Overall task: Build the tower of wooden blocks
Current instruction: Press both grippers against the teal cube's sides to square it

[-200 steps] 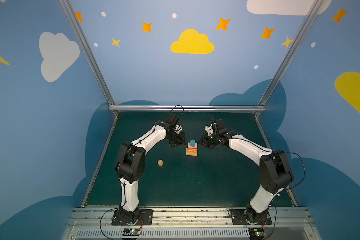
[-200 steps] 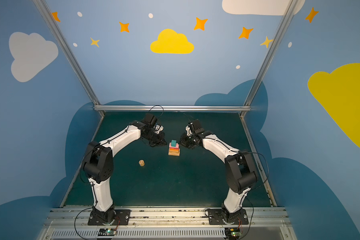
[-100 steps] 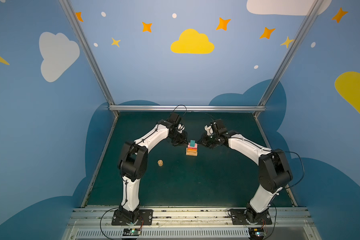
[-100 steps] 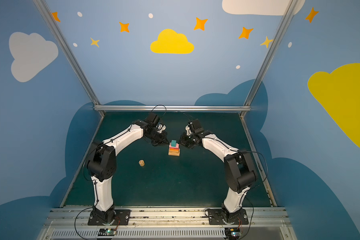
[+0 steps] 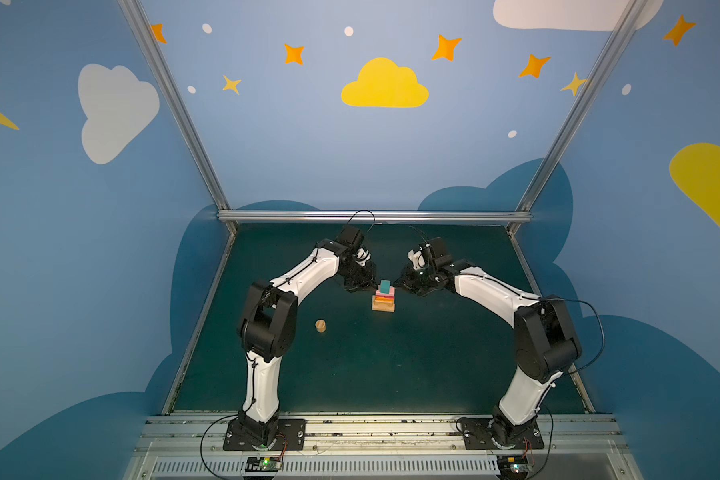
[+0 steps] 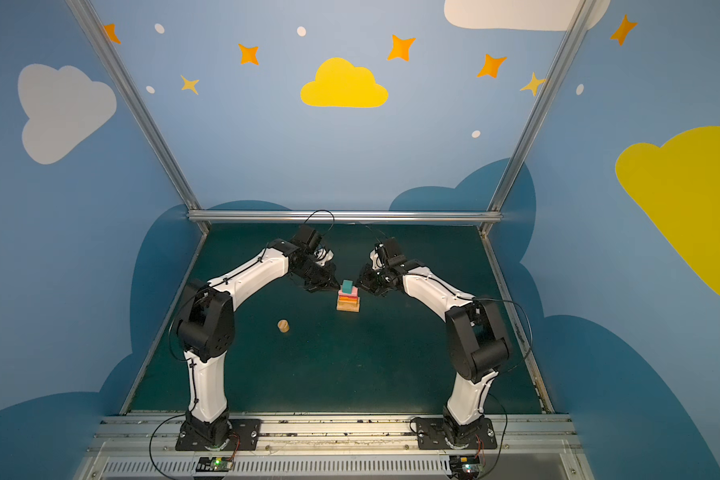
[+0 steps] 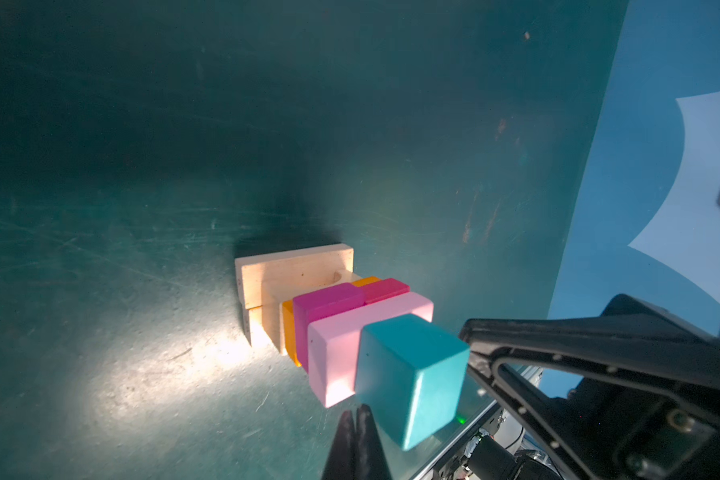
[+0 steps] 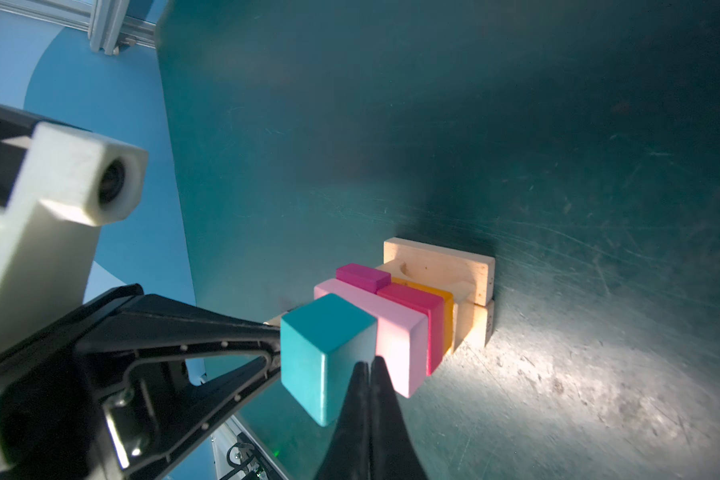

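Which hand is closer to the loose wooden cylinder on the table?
Left. The left hand is beside the tower on the side facing the wooden cylinder; the right hand is across the tower, farther off.

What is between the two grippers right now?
The teal cube, topmost on the tower, stands between the shut left gripper and the shut right gripper. Both top views and both wrist views show this.

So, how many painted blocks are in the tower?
5: teal cube on top, pink oblong under it, magenta block and red block side by side below, orange oblong lowest, on the tan base. Another could hide behind.
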Motion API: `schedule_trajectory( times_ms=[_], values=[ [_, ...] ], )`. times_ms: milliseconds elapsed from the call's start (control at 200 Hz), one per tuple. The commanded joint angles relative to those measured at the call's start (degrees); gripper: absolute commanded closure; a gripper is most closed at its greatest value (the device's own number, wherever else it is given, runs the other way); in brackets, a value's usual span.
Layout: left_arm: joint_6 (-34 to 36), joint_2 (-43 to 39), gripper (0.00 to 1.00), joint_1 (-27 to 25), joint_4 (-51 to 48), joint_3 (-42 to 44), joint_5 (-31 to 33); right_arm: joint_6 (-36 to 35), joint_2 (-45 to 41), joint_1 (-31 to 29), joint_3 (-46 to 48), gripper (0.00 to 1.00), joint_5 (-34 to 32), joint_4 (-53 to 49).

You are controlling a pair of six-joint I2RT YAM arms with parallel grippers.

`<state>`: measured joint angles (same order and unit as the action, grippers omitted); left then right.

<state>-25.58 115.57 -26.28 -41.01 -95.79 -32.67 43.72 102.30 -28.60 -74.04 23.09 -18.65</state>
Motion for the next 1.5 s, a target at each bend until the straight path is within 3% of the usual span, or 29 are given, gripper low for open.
schedule_trajectory(
  times_ms=[0,1497],
  values=[
    [0.1,1.1,0.96,-0.2,-1.2,-1.4,-0.4,0.1,0.5,-0.2,-1.5,1.0,0.3,0.2],
    [0.7,3.0,0.96,-0.7,-3.9,-4.6,1.6,0.8,0.7,-0.4,-0.7,1.0,0.8,1.0]
  ],
)
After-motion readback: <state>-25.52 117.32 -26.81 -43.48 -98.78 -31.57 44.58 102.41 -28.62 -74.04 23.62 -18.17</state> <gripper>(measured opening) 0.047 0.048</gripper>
